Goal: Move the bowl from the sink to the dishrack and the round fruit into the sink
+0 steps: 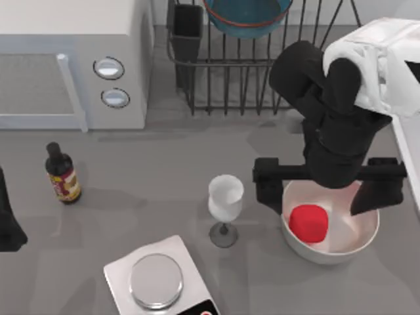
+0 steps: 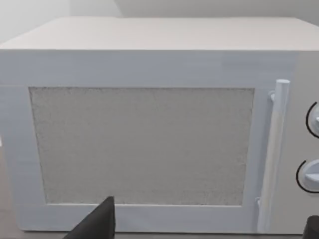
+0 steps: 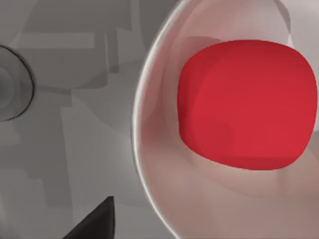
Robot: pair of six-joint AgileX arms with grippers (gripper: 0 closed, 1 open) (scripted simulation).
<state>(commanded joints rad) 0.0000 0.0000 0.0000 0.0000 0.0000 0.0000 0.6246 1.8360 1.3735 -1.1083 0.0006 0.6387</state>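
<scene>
The grey surface [image 1: 164,157] carries a white box microwave with two round knobs [image 1: 65,59] at 10 o'clock. A black wire dishrack with a dark utensil cup [image 1: 230,85] stands at 12 o'clock. A pale raised strip at the 3 o'clock edge is probably the rim of the white-grey sink [image 1: 408,157], though too little of it shows to be sure.

The teal-blue bowl with the thin orange-red rim line [image 1: 246,16] already sits in the dishrack, so I judge the first half of the task done. It is cut by the picture's edge, so its tilt is hard to read.

The second half is still to do. The right gripper [image 1: 317,207] hangs at 4 o'clock over a glossy white bowl [image 1: 357,243], its jaws released and spread wide, one outside the bowl's 9 o'clock rim and the other toward its 3 o'clock side. The left gripper [image 2: 205,226] is parked at the 9 o'clock edge facing the microwave door, its jaws also apart.

A white kitchen scale with a round metal plate [image 1: 157,282] lies at 6 o'clock. A white-filled stemmed glass [image 1: 225,200] stands near the centre, and a small dark bottle with a red label [image 1: 63,174] stands at 9 o'clock.

The small bright red round fruit [image 1: 308,223] lies in the white bowl, below the open jaws and not gripped. It is blocky-round with no clear long axis, so no grasp direction looks favoured. Grasping, lifting and carrying it toward 3 o'clock remain.
</scene>
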